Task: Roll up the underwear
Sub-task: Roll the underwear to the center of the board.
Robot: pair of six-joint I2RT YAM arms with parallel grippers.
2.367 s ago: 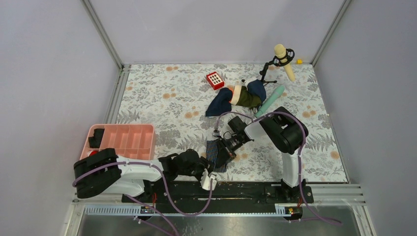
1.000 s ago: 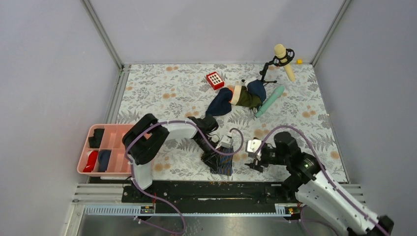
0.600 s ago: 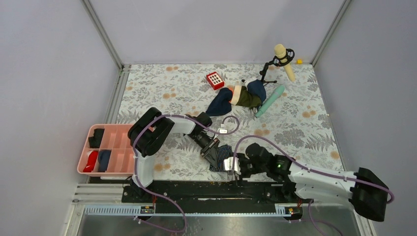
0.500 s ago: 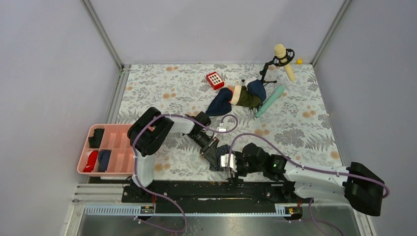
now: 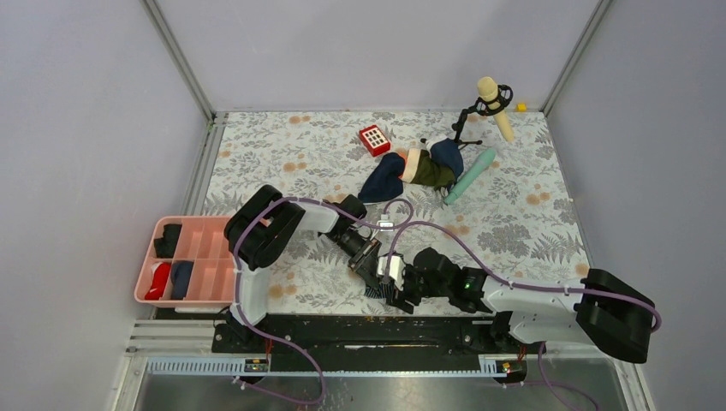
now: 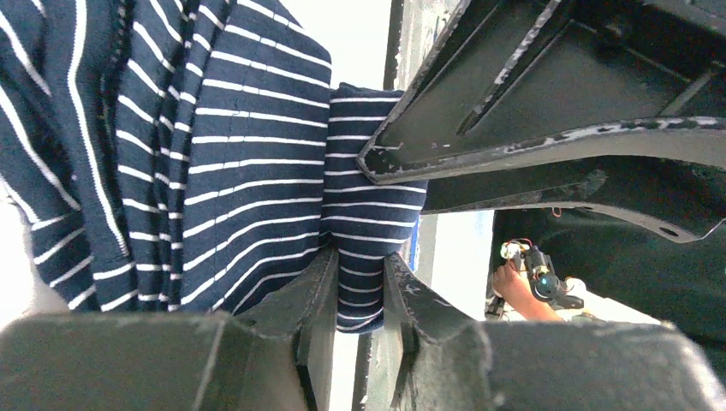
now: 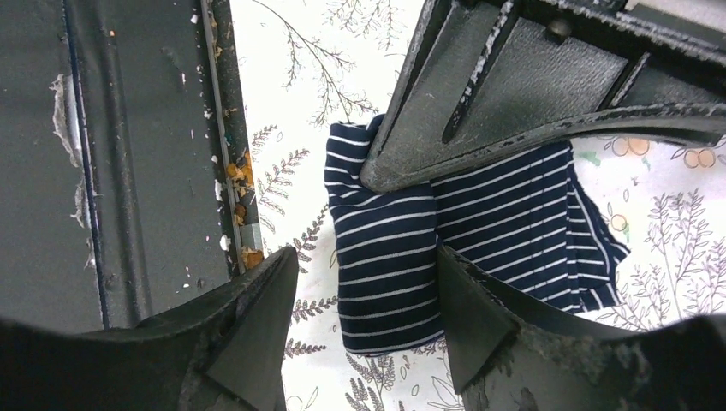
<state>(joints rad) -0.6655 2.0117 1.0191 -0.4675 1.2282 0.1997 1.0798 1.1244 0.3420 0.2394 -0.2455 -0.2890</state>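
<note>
The underwear (image 5: 377, 280), navy with thin pale stripes, lies bunched on the floral mat near the front edge. My left gripper (image 5: 370, 260) is shut on one of its folds; the left wrist view shows a striped fold (image 6: 370, 214) pinched between the two fingers (image 6: 360, 287). My right gripper (image 5: 395, 279) is low beside it and open. In the right wrist view its jaws (image 7: 368, 295) straddle the folded end of the underwear (image 7: 385, 265): the right finger touches the cloth and the left finger stands apart over the mat. The left gripper's finger (image 7: 531, 94) presses the cloth just beyond.
A pink tray (image 5: 224, 234) with small items sits at the front left. At the back lie a red keypad (image 5: 374, 139), a plain navy cloth with a green and tan garment (image 5: 421, 169), a teal cylinder (image 5: 469, 175) and a microphone on a stand (image 5: 492, 96). The black front rail (image 5: 385, 330) is close.
My right arm has swung in from the right and lowered its gripper onto the underwear, next to the left gripper. The left gripper has kept its pinch on the fold.
</note>
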